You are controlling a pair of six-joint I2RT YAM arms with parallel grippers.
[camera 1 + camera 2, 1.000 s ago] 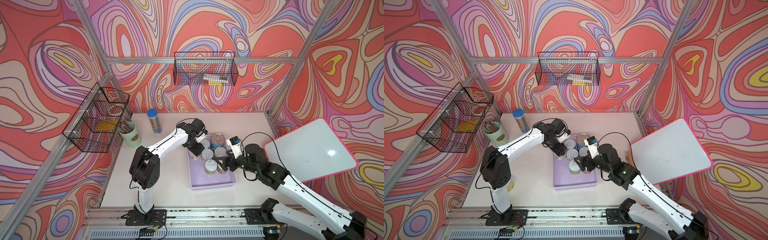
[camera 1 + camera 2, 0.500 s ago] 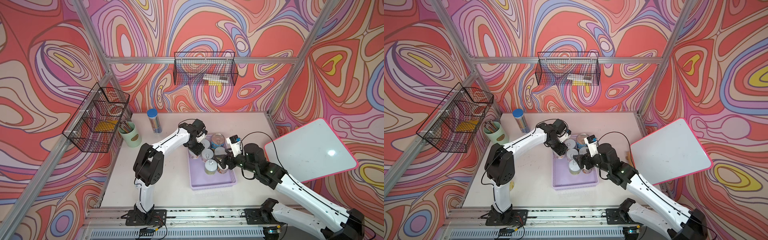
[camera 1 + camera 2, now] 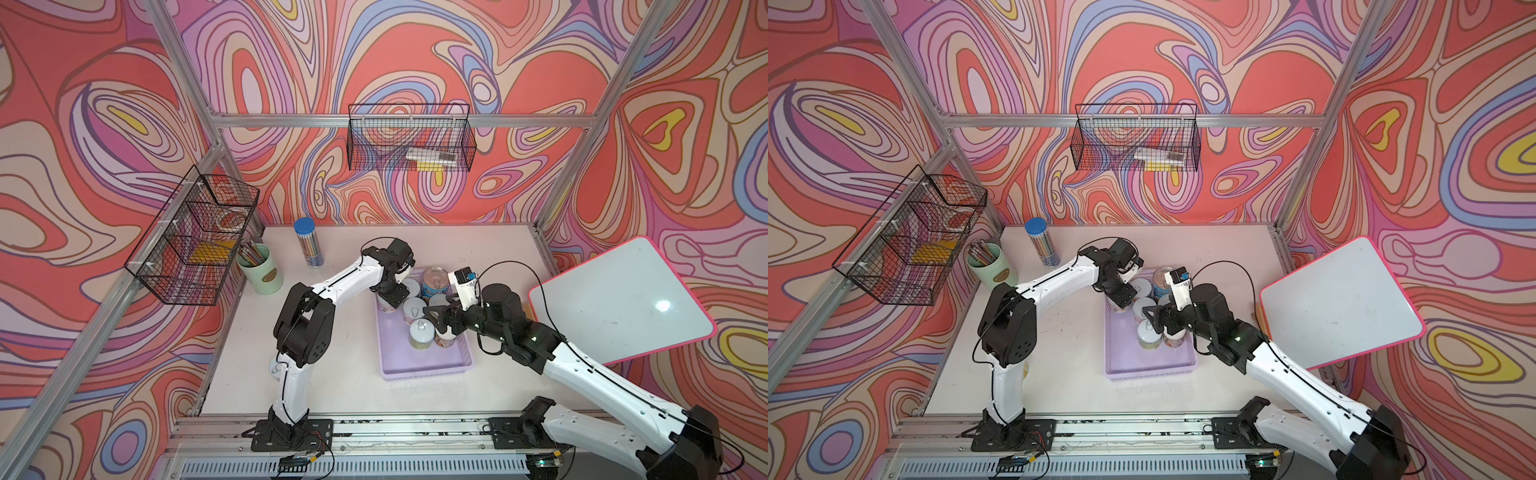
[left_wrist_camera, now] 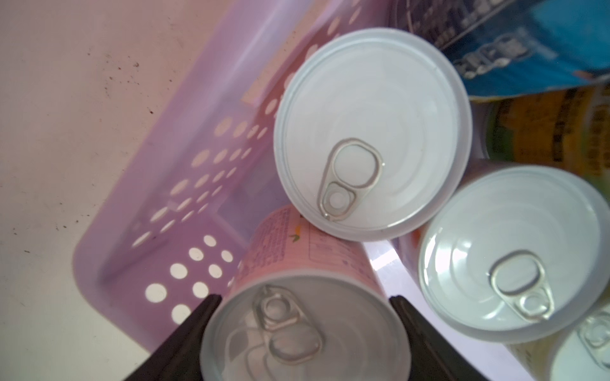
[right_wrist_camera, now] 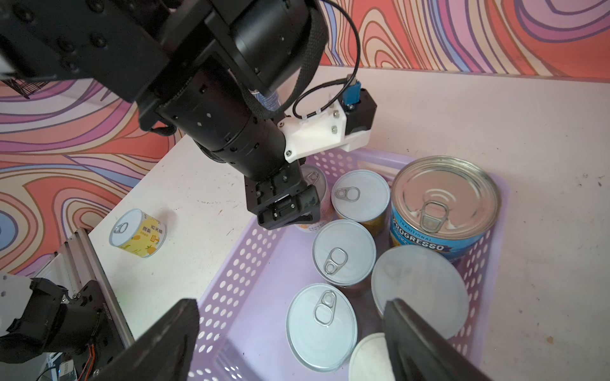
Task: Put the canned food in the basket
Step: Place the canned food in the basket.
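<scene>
Pale tabletop (image 3: 353, 374); left claw (image 3: 392, 296), arm outstretched, tight on pink can (image 4: 297, 257) in basket (image 3: 424, 368); right claw (image 3: 432, 321) agape.

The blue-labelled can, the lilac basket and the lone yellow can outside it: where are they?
blue-labelled can (image 5: 444, 198), right wrist view, on its silver lid.
lilac basket (image 5: 244, 264), right wrist view, on its perforated side wall.
yellow can (image 5: 147, 238), right wrist view, on its label.

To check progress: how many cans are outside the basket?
1: a yellow can on the table, beside the left arm's base. The arms may hide others.
</scene>
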